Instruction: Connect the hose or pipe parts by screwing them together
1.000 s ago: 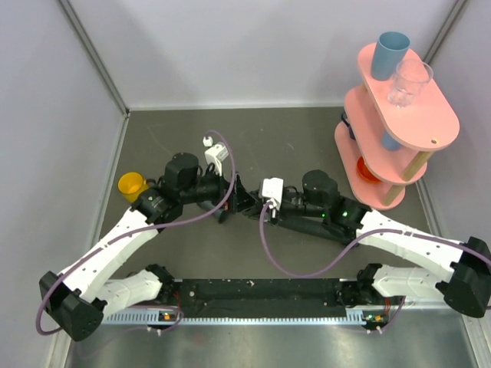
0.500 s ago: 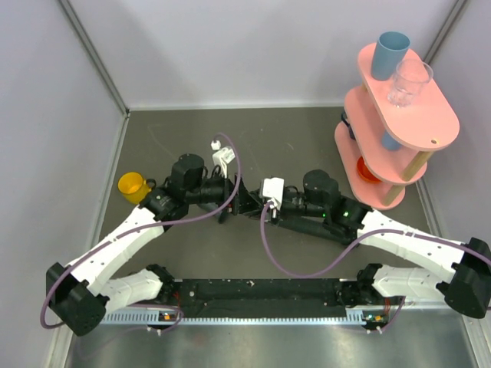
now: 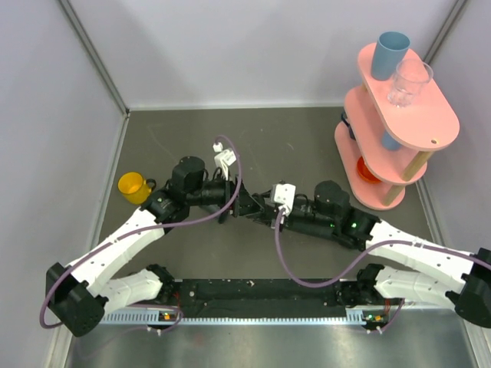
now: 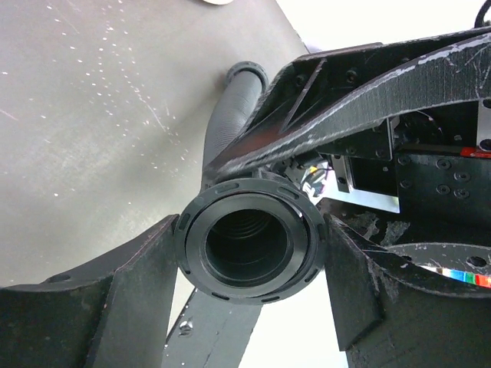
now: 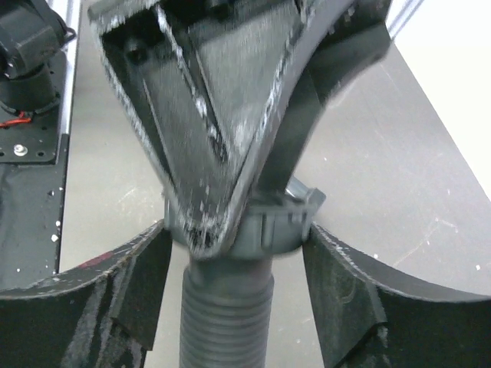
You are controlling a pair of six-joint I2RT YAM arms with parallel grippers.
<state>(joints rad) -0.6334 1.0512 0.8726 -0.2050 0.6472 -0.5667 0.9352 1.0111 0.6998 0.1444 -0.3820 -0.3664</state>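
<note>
Black pads of the left gripper sit tight on both sides of the collar of the hose, holding it. The right gripper straddles a collar too; whether it grips or stands just clear, I cannot tell. With both so crowded, fingers could foul each other and the collar could twist askew, crossing threads. The hose, black and ribbed, curves away right of the yellow cup.

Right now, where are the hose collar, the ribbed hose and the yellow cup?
hose collar (image 4: 193, 249): left wrist view, on its left rim.
ribbed hose (image 5: 226, 322): right wrist view, on the ribs below the collar.
yellow cup (image 3: 132, 186): top external view, on its middle.
</note>
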